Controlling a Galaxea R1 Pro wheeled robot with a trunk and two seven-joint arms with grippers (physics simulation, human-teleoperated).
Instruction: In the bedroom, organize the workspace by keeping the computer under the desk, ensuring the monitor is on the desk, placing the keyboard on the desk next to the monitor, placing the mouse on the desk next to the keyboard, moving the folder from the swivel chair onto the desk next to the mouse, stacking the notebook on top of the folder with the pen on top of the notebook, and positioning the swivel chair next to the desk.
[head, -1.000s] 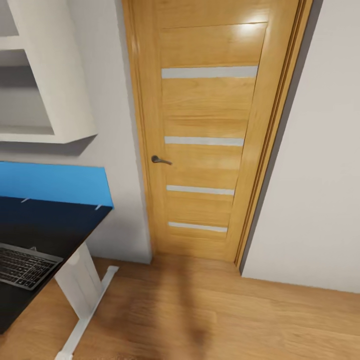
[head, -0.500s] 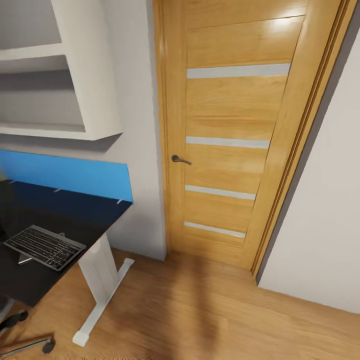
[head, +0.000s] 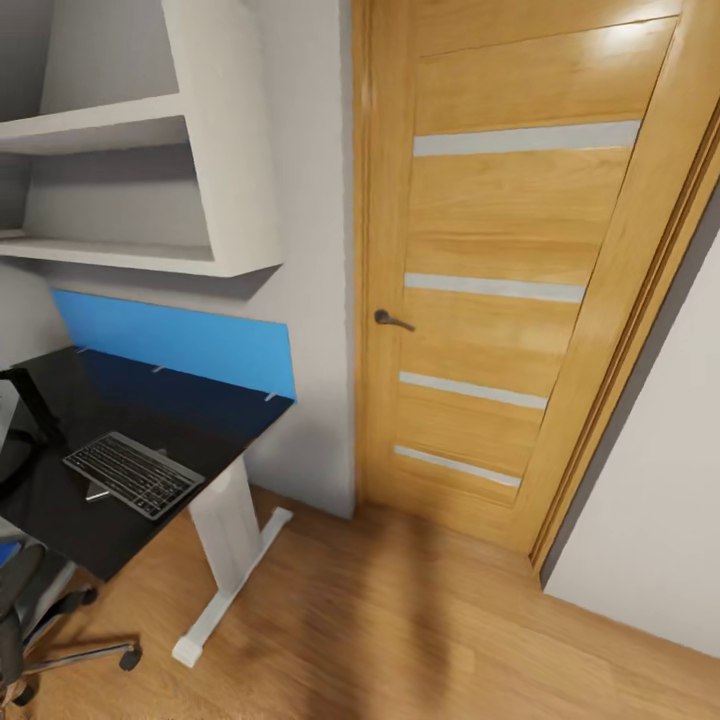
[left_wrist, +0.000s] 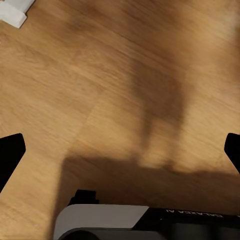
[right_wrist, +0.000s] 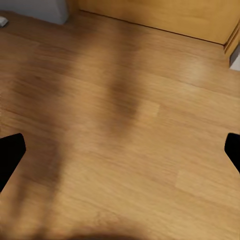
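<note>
Keyboard (head: 134, 474) diagonal on desk (head: 70, 530)

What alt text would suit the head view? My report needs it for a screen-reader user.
A glossy black desk at the lower left holds a silver-grey keyboard, with a blue wall panel behind it and white shelves above. A closed wooden door fills the right, and part of a swivel chair shows at the bottom left over wood floor.

Keyboard (head: 134, 473) flat on black desk (head: 190, 420)
</note>
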